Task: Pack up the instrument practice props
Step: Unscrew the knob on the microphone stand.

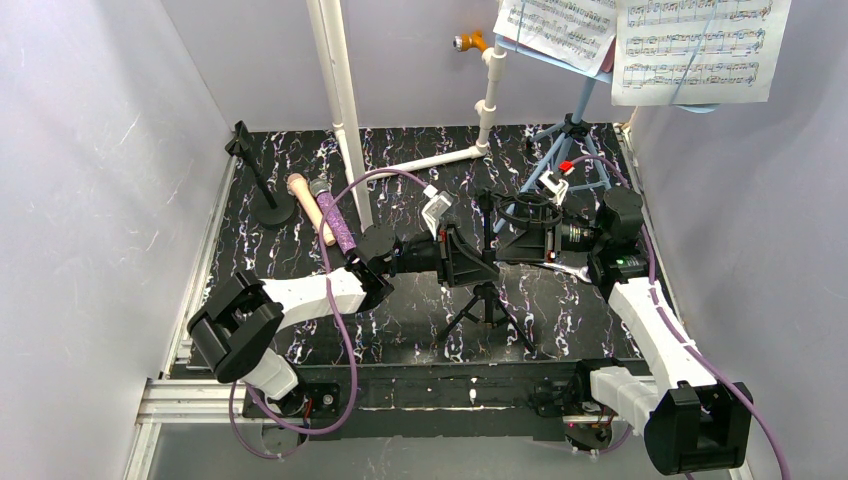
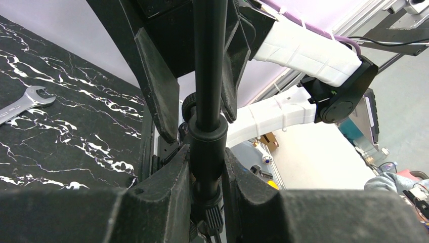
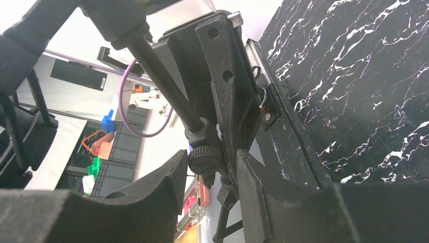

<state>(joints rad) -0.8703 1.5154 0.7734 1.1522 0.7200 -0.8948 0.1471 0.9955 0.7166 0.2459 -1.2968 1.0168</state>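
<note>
A: Near the desk's (image 1: 410, 325) near edge, about midway, stands the black mic tripod (image 1: 487, 305). How will it handle?

B: I'd judge it light, stiff and top-heavy, with its legs spread, so take the pole (image 2: 210, 61). The left gripper (image 2: 206, 167) clamps it. The right gripper (image 3: 210, 169) straddles the knob (image 3: 205, 161); it is not yet pinched. No box or bag shows on the desk.

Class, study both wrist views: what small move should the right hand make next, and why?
Probably close the right hand onto the knob: it sits between the open fingers, not yet gripped, while the left hand clamps the pole of the black mic tripod.
</note>
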